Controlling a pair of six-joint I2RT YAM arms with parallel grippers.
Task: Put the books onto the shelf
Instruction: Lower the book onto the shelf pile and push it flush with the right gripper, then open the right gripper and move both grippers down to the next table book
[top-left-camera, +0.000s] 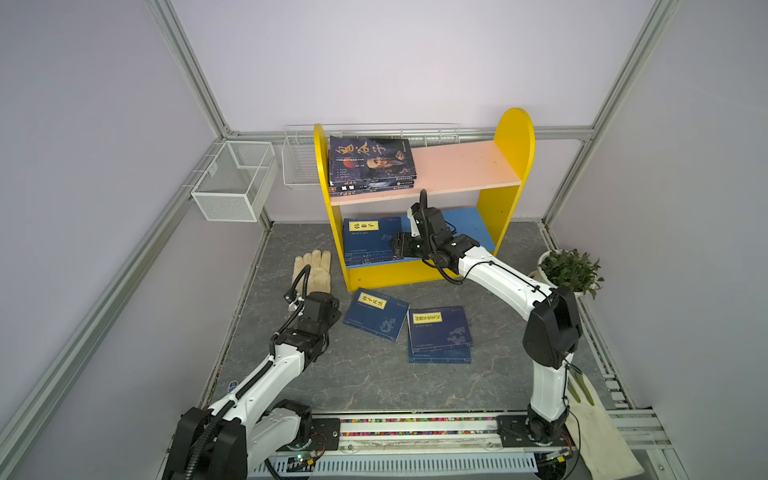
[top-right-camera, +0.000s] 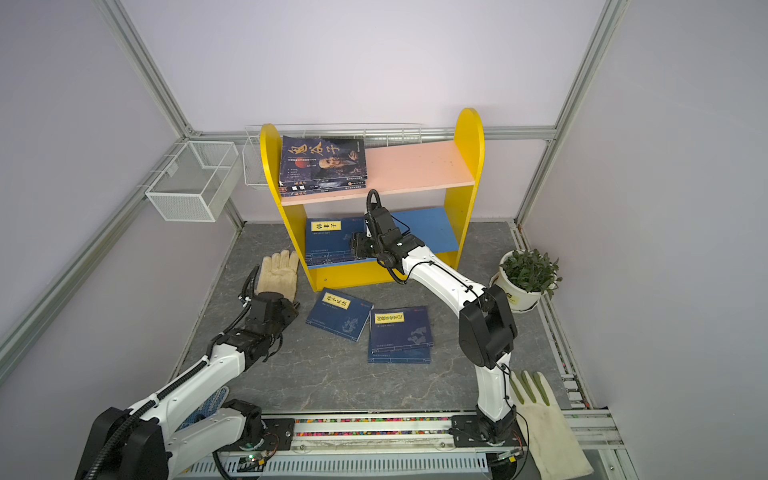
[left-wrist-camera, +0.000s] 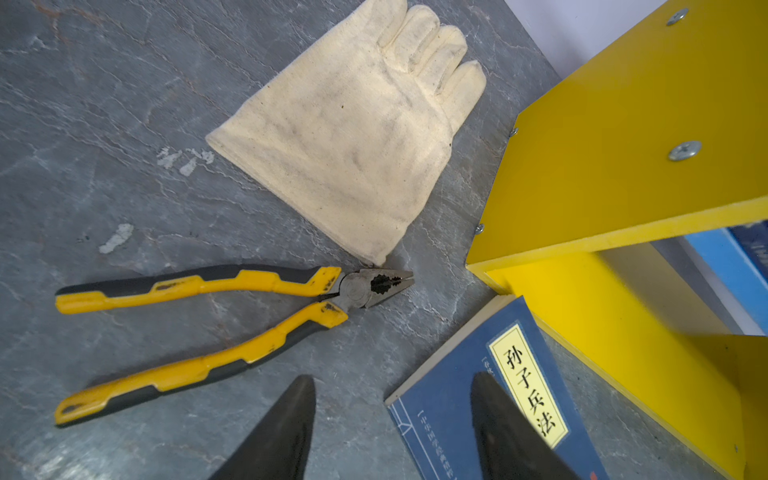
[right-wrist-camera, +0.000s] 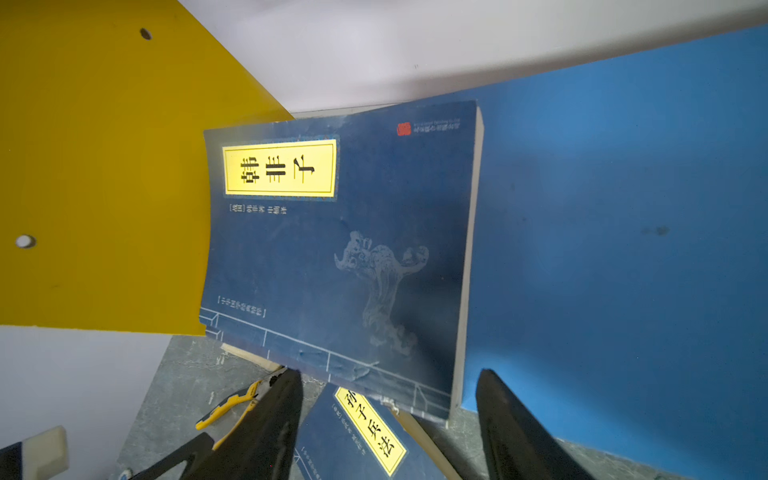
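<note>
The shelf (top-left-camera: 465, 166) stands at the back, with dark glossy books (top-left-camera: 370, 162) stacked on its pink board. A stack of navy books (top-left-camera: 365, 241) lies on the blue board (right-wrist-camera: 623, 249), its top book (right-wrist-camera: 340, 249) overhanging the front edge. My right gripper (right-wrist-camera: 389, 372) is open just in front of that stack (top-right-camera: 328, 243), gripping nothing. On the table lie a single navy book (top-left-camera: 376, 313) and a stack of two (top-left-camera: 440, 332). My left gripper (left-wrist-camera: 392, 376) hovers open over the single book's (left-wrist-camera: 457, 386) corner.
A cream glove (left-wrist-camera: 353, 137) and yellow-handled pliers (left-wrist-camera: 232, 320) lie left of the shelf. White wire baskets (top-left-camera: 232, 183) hang on the back left frame. A potted plant (top-left-camera: 571, 272) stands at the right, and another glove (top-right-camera: 544, 419) lies by the right arm's base.
</note>
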